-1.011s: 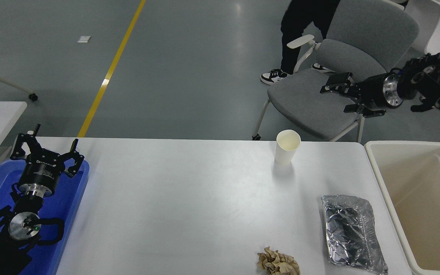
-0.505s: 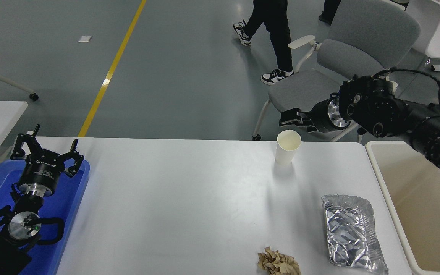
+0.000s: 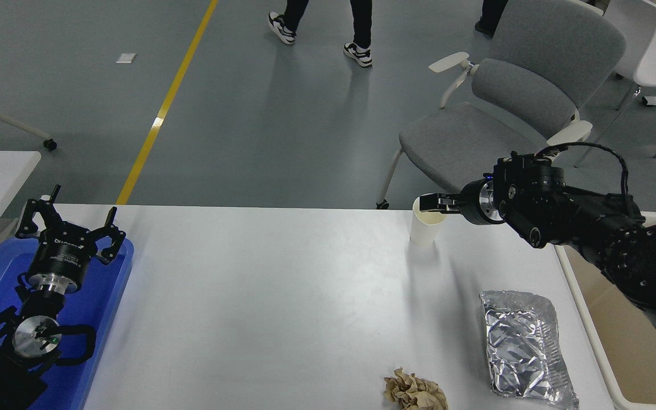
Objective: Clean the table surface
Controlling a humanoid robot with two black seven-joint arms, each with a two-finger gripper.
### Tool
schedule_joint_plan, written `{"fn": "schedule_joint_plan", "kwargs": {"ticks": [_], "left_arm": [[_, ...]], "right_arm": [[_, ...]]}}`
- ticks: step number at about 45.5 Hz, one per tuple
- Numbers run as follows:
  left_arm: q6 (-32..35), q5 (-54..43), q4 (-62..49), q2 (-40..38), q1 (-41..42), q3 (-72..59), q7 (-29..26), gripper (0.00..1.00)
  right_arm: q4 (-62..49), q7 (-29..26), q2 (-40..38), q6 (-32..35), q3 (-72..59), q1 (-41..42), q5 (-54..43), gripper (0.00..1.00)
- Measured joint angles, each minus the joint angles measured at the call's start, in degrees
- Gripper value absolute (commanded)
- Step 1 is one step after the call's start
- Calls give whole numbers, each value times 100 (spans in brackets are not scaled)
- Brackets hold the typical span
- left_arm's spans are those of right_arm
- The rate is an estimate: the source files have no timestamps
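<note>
White paper cup [image 3: 422,229] at far edge of table surface [image 3: 282,296]; right gripper [image 3: 434,202] at its rim, prob. to grab it, jaw state unclear. Left gripper [image 3: 69,223] parked, jaws open.

White matte table [image 3: 282,296]; white paper cup [image 3: 422,230] at two o'clock; shiny silver foil tray [image 3: 524,347] at four; crumpled tan paper [image 3: 415,392] at five. Bright blue tray [image 3: 103,296] at nine, beige bin [image 3: 618,353] at three. Grey floor [image 3: 282,125] with yellow stripe [image 3: 163,108], grey chair [image 3: 510,97] with white arms at one.
</note>
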Motion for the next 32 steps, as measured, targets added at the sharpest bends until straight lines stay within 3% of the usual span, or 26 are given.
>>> {"fn": "schedule_joint_plan", "kwargs": {"ticks": [32], "left_arm": [[0,0,0,0,0,0,0,100]], "right_arm": [[-349,-18,278,-851,7,-486,-102,67]]}}
